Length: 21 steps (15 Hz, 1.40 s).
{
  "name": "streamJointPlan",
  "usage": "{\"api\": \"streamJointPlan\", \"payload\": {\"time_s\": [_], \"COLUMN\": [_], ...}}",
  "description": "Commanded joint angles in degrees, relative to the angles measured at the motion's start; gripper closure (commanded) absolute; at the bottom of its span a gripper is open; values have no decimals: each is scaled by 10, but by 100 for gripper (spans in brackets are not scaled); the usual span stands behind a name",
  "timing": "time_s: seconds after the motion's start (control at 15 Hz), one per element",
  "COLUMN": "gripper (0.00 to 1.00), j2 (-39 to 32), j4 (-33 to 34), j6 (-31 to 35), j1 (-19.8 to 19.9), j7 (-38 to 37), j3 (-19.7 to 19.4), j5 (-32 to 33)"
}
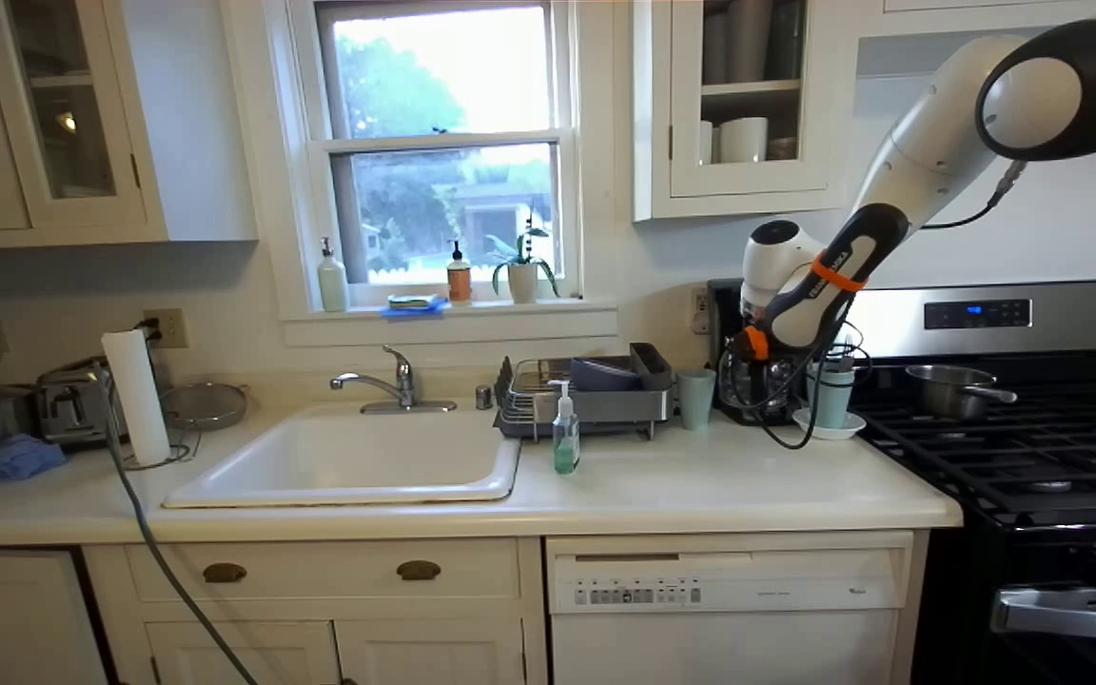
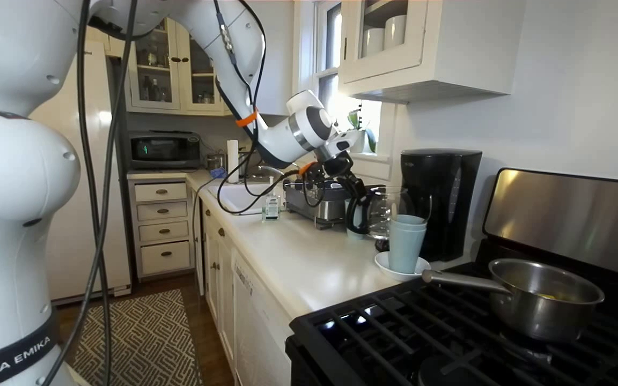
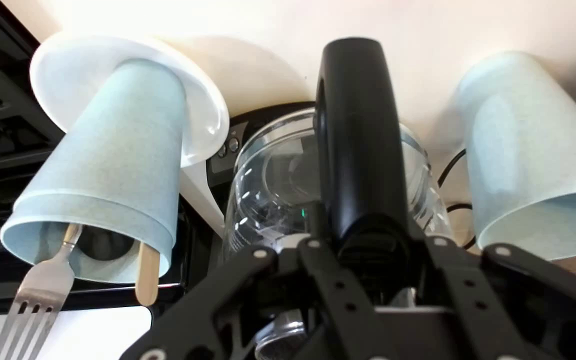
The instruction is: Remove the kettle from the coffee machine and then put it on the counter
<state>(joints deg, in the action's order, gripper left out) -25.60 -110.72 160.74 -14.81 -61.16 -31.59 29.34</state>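
The kettle (image 2: 383, 206), a clear glass carafe, stands upright before the column of the black coffee machine (image 2: 443, 198). Its black handle (image 3: 360, 145) points out toward the wrist camera. My gripper (image 3: 370, 245) is shut on that handle near its upper end, one finger on each side. In the wrist view, the machine's buttoned base shows past the glass; whether the kettle still touches the base I cannot tell. Most of the gripper is hidden behind the arm in an exterior view, close to the coffee machine (image 1: 727, 314). The pale counter (image 2: 298, 257) stretches along the front.
Stacked teal cups (image 2: 406, 246) holding a fork sit on a white saucer (image 2: 387, 268) beside the kettle. Another teal cup (image 1: 695, 400) stands on its opposite side, by the dish rack (image 1: 596, 404). A soap bottle (image 1: 565, 438), a sink (image 1: 339, 495) and a stove pot (image 2: 545, 300) are also around.
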Motion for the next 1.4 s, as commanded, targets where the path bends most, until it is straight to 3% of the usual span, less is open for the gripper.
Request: {"api": "streamJointPlan", "payload": {"time_s": [0.0, 0.87, 1.33], "gripper": [92, 92, 92], "j2": [42, 147, 210], "j4": [-61, -204, -274], "j6": [34, 62, 59], "j1": [-28, -148, -158], "j7": [-49, -78, 5], "j3": [-24, -129, -119], "j5": [57, 186, 242]}}
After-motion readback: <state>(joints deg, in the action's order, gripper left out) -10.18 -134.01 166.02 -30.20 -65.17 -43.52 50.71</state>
